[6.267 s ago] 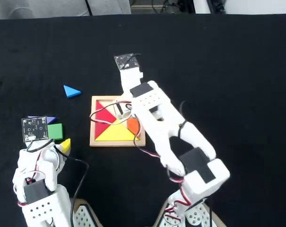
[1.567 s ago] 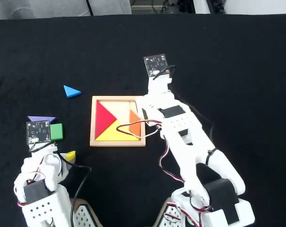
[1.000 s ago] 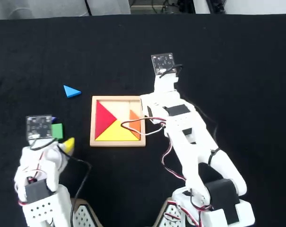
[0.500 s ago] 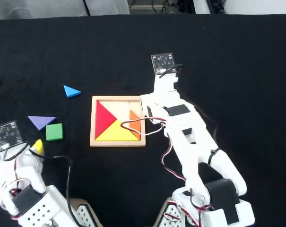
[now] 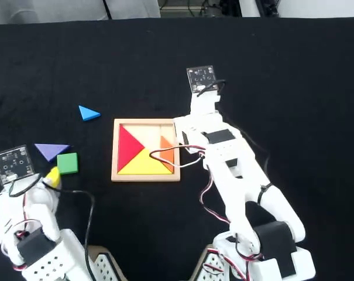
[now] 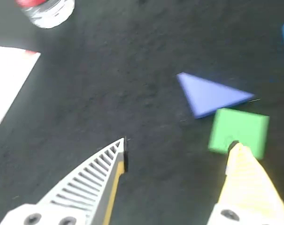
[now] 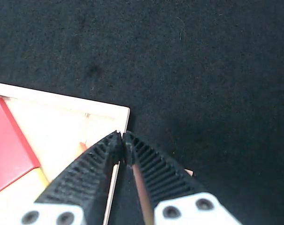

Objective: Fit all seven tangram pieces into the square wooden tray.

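Observation:
The square wooden tray [image 5: 145,122] lies mid-table and holds a red triangle [image 5: 128,149], a yellow triangle [image 5: 143,165] and an orange piece [image 5: 166,151]. Left of it lie a blue triangle [image 5: 89,113], a purple triangle [image 5: 50,150] and a green square [image 5: 67,163]. My left gripper [image 6: 178,149] is open, its yellow finger [image 6: 242,178] beside the green square [image 6: 239,131], with the purple triangle [image 6: 210,93] just beyond. My right gripper [image 7: 122,136] is shut and holds nothing, above the tray's corner [image 7: 125,112].
The right arm [image 5: 223,152] runs from the front edge up along the tray's right side. The left arm [image 5: 24,205] stands at the front left. A white sheet [image 6: 8,79] and a bottle [image 6: 45,9] lie on the black cloth.
The right arm lifted out of the tray to its right edge, then stayed still. The left arm swung left, off the green square and purple triangle, then came back slightly.

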`<state>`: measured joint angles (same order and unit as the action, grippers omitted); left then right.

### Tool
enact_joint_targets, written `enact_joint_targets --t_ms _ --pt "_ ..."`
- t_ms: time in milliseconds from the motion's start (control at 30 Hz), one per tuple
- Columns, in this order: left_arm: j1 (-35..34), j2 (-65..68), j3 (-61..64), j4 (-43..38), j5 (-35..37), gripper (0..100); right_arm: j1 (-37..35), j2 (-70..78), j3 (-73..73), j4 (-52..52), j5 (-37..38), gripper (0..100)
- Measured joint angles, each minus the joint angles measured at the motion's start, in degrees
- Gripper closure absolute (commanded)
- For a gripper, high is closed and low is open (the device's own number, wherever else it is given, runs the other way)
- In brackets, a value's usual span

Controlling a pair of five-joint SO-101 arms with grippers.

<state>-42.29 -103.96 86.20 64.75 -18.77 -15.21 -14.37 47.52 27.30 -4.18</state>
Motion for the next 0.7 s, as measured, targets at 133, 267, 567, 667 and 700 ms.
enact_joint_targets --t_ms 133,267,567,667,700 --pt "6.77 0.0 -4.75 4.92 4.4 66 0.0 0.0 0.0 0.0 0.0 98.7" --pt "12.57 4.31 -8.79 5.89 4.92 66 0.0 0.0 0.0 0.0 0.0 98.7" --pt "17.05 39.21 -35.08 6.15 4.48 66 0.0 0.0 0.0 0.0 0.0 98.7" --pt "19.78 52.66 -46.33 7.12 -1.85 66 0.0 0.0 0.0 0.0 0.0 98.7" --pt "20.57 56.79 -49.67 8.0 -3.96 66 0.0 0.0 0.0 0.0 0.0 98.7"
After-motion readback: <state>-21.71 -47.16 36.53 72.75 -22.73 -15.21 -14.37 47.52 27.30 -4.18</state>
